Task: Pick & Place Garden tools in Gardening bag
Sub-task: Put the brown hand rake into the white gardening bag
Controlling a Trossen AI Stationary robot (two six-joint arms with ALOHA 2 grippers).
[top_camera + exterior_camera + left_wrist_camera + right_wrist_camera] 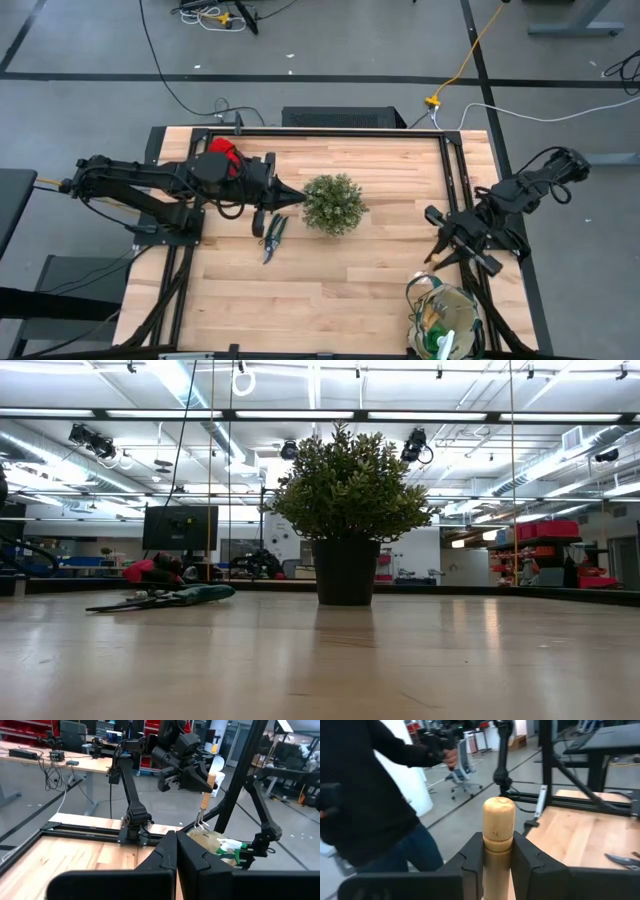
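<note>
Holding a wooden-handled tool [498, 837] between its fingers, the right gripper [447, 240] hung near the bench's right edge, a little farther from the front edge than the bag [446, 322]. The right wrist view showed the round handle end standing up out of the clamp; the left wrist view showed the tool hanging with its metal end down, close above the bag's open mouth. Its long axis therefore seemed near upright, and the bag lay just toward the front-right corner from the gripper, so a short shift that way and a lowering would likely seat it. The bag already held a green and white item [447, 338] and other tools.

The left gripper [296, 197], its fingers closed to a point on nothing, waited over the bench's middle, just beside the plant [334, 203]. The shears [273, 236] lay flat on the wood near it, long axis running from back edge to front edge, and the red gloves [224, 152] sat toward the back-left under the left arm. Both were nearer the left arm. A person stood at the bench's front side.
</note>
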